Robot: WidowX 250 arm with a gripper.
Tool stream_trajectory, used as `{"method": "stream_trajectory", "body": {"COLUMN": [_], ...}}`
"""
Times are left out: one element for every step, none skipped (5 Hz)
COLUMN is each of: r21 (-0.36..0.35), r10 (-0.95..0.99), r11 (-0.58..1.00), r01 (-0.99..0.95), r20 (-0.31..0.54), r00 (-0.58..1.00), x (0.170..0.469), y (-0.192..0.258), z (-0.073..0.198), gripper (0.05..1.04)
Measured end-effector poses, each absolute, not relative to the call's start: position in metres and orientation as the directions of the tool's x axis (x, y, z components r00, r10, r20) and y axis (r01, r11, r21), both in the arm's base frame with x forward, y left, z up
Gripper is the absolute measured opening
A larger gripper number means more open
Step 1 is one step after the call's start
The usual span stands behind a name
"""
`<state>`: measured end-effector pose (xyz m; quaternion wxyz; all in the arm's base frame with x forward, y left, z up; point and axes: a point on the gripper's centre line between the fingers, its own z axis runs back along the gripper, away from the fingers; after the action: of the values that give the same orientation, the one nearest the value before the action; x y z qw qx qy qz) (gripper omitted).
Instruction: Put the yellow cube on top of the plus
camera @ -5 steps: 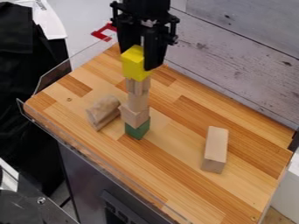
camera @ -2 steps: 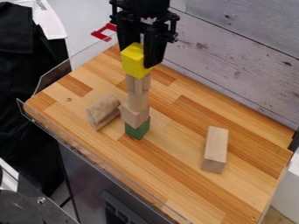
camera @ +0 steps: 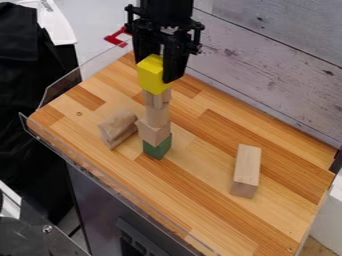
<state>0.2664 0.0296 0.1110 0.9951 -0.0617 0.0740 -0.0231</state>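
Gripper [camera: 155,69] hangs over the tower from the top edge, fingers parted by about the cube's width and, as I read it, clamped on the yellow cube [camera: 153,76]. Cube sits right over the plus [camera: 157,98], its underside touching or just above; can't tell which from this angle. Looks like the last placing step: square up, set down softly, let go, back out straight up. Main risk is the stack itself: tall, one block wide, and its joints look stepped, with the lower wood block [camera: 153,132] jutting out to one side. Press too low and the load goes off centre, so the whole thing could buckle. Let go too high and the cube drops, tips or knocks the plus. Cube looks a bit skewed against the plus, so it may land on an edge and slide off. If one finger lets go late or rubs on the way out, it could drag the cube with it. Count: one yellow cube, one plus, two plain wood blocks in the tower (the lower one and the upper wood block [camera: 157,116]), one green block [camera: 157,148] as base. Loose on the board [camera: 194,200]: one grooved piece [camera: 118,128] beside the tower, one long block [camera: 246,170] well apart.
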Motion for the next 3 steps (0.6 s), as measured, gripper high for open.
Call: {"method": "stream_trajectory", "body": {"r21": [-0.126,-0.122,-0.118], "r10": [-0.045,-0.034,-0.041], "r11": [0.992,0.992,0.993], "r01": [0.025,0.014,0.023], "r20": [-0.158,-0.163,-0.152], "r00": [0.986,0.986,0.987], "x": [0.2659,0.2655,0.2644], "y": [0.0297,0.0301,0.0254], "z": [0.1086,0.109,0.1158], "gripper": [0.938,1.002,0.999]}}
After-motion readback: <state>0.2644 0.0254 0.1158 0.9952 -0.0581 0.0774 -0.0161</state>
